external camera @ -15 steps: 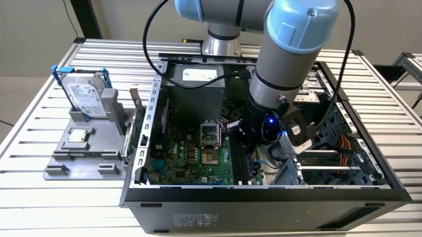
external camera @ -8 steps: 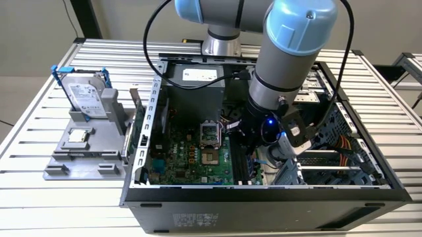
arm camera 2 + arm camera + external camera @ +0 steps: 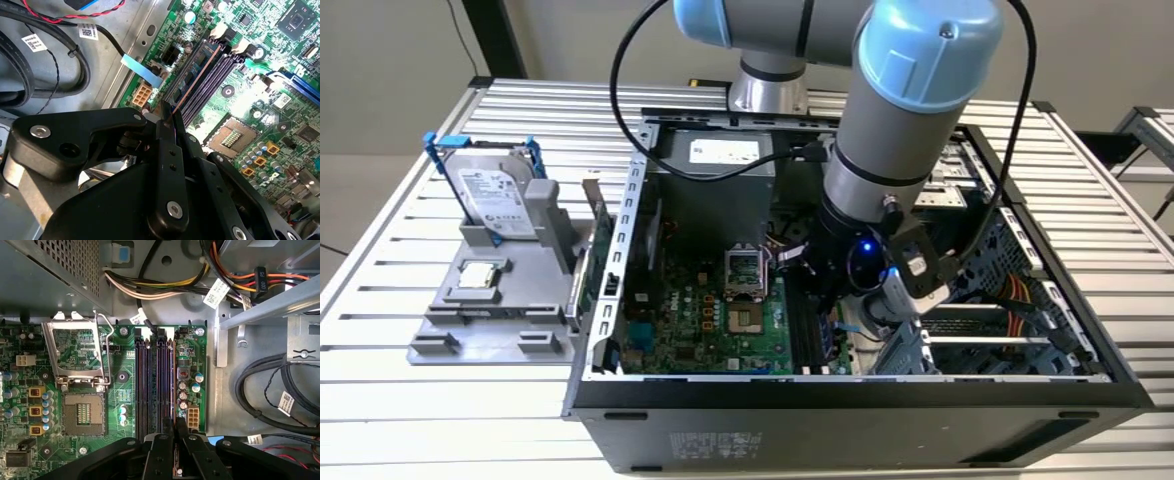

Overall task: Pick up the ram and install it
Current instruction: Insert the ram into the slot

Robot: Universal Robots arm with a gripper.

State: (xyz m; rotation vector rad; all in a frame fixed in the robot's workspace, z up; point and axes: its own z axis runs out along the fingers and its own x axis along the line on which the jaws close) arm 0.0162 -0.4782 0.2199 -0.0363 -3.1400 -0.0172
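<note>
The arm is reaching down into the open computer case (image 3: 854, 395), which is lying near the front edge of the table (image 3: 400, 400). The tool (image 3: 167, 117) is clamped on the ram (image 3: 197, 75), gripping its near end, with the thin stick seen edge-on and lying along the outermost of the long black memory slots (image 3: 165, 385), the one farthest from the empty processor socket (image 3: 82, 412). The pickup is done. The stick appears to be sitting in or just over the slot; whether it is pressed fully home cannot be told, and the tool is not releasing it yet.
</note>
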